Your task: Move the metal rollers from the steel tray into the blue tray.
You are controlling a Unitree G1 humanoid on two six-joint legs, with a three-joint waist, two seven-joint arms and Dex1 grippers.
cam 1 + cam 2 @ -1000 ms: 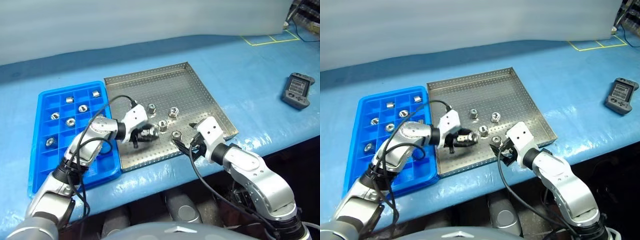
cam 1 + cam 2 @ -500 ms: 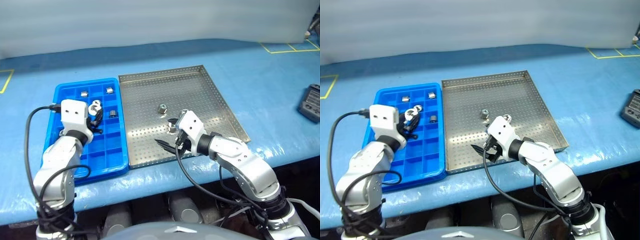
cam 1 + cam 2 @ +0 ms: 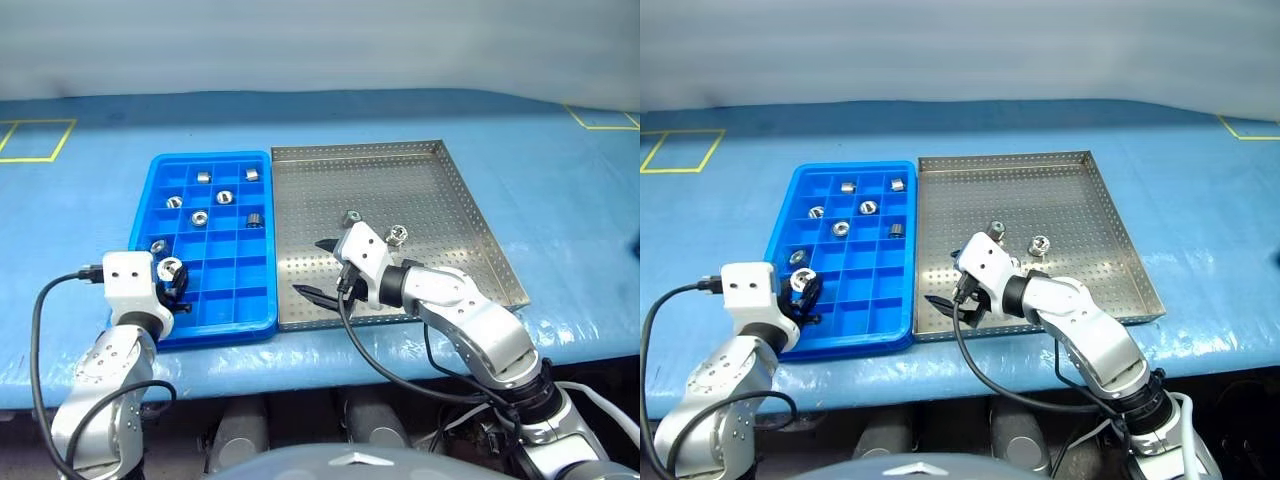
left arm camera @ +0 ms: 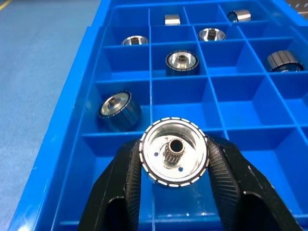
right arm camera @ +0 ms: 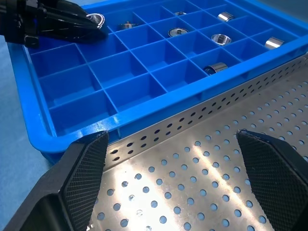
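My left gripper (image 3: 172, 281) is shut on one shiny metal roller (image 4: 174, 152), holding it just above a compartment at the near left of the blue tray (image 3: 262, 320). Several rollers (image 3: 224, 197) lie in the blue tray's farther compartments. Beside it on the right lies the perforated steel tray (image 3: 470, 215), and two rollers (image 3: 351, 216) (image 3: 398, 234) rest near its middle. My right gripper (image 3: 312, 267) hangs open and empty over the steel tray's near left corner, next to the blue tray's wall (image 5: 144, 120). The right wrist view also catches the left gripper (image 5: 72, 24).
Both trays sit on a blue-covered table (image 3: 560, 180) whose front edge runs just below them. Yellow tape marks (image 3: 35, 135) lie at the far left. Black cables (image 3: 370, 350) loop from both wrists.
The camera has swung. My left gripper has carried the roller from the steel tray to the blue tray's near left part. My right gripper has shifted left toward the steel tray's near left corner.
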